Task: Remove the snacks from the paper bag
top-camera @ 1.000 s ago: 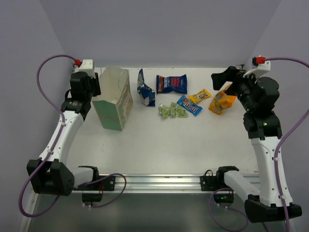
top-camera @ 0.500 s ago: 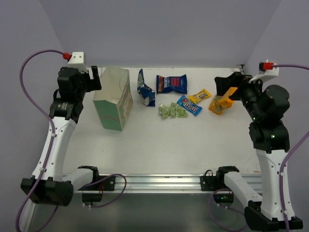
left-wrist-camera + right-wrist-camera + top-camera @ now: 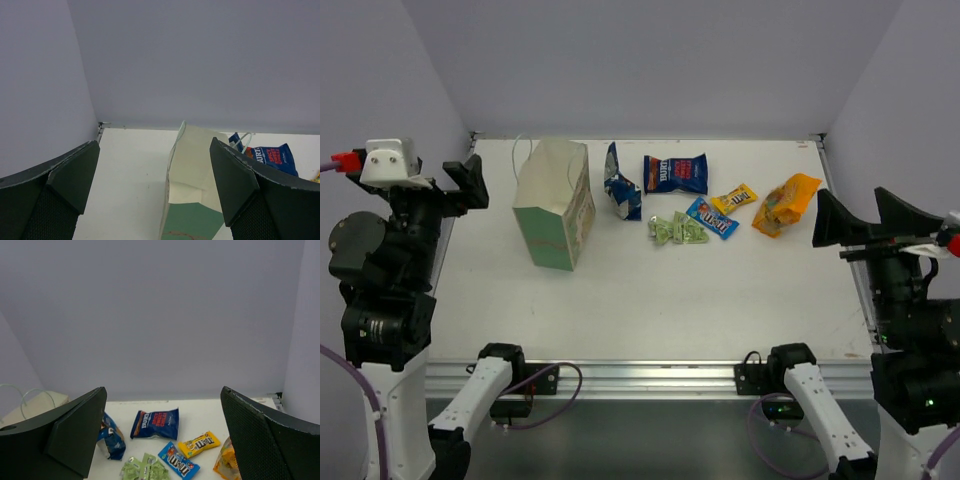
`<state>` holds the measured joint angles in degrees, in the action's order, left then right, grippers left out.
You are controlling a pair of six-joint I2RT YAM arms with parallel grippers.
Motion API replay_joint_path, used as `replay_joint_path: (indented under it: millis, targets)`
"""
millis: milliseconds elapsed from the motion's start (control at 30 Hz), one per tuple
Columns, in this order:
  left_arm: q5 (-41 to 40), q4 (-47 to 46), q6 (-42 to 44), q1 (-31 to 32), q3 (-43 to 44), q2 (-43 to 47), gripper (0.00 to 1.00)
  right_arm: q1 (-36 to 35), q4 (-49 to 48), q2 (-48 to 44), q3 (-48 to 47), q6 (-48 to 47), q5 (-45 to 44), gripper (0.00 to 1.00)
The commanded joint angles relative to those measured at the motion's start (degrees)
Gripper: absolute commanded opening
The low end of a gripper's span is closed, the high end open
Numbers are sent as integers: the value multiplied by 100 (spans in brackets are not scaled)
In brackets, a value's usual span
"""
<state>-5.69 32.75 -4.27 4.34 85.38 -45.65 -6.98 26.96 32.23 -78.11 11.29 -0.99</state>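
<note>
Left gripper (image 3: 154,146) and right gripper (image 3: 852,212) wide, empty, withdrawn to 9 and 3 o'clock | pouch (image 3: 782,203) freed at 2 o'clock beside other snacks (image 3: 675,173); bag (image 3: 555,215) upright at 11 | unloading probably finished

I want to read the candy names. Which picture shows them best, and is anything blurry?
Top view: even light, sharp, letters too small. Right wrist view: the blue candy pack shows its letters best; black fingers block the bottom corners. Left wrist view: the paper bag is sharp, cut off below.
</note>
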Motion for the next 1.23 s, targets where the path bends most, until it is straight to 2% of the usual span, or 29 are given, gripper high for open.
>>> replay_joint_path:
  millis: [0, 200, 567, 1200]
  targets:
    - [8, 521, 172, 102, 268, 187, 100, -198, -367, -330, 94, -496, -690, 99]
    - [-397, 838, 120, 401, 558, 513, 100, -321, -428, -770, 252, -733, -806, 99]
    - [-696, 838, 128, 664, 374, 733, 100, -374, -507, -1359, 507, -900, -1131, 99]
    - [-626, 654, 128, 735, -188, 829, 100, -383, -631, -1342, 665, -761, -1069, 99]
